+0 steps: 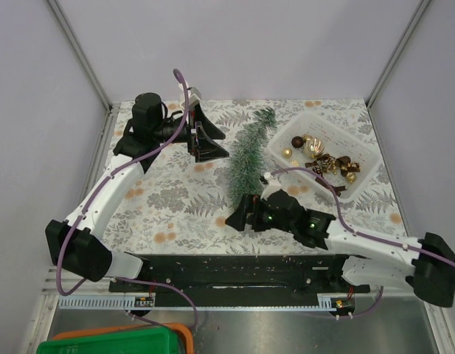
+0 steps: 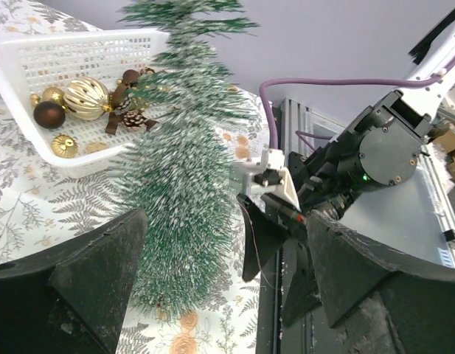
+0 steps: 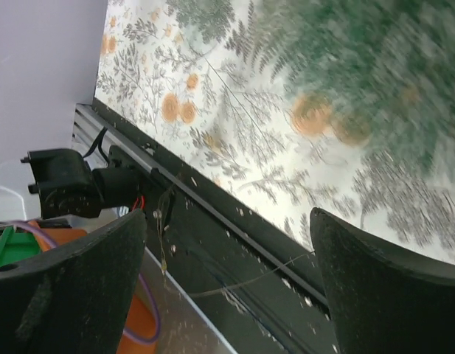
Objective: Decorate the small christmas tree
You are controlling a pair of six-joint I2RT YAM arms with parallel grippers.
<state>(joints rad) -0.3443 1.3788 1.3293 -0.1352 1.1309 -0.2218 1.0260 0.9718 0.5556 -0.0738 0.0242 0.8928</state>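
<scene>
Gaping wide and empty, the right pincer (image 1: pixel 240 214) sits just beside the foot of the small christmas tree (image 1: pixel 248 155); the left pincer (image 1: pixel 204 144), equally spread, holds nothing.

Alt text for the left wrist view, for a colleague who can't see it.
The small christmas tree, frosted green, no ornaments showing, rises from the fern-print table between the fingers of the open left gripper. Behind it to the left sits a white basket of gold and brown baubles; the open right gripper is close on its right.
</scene>
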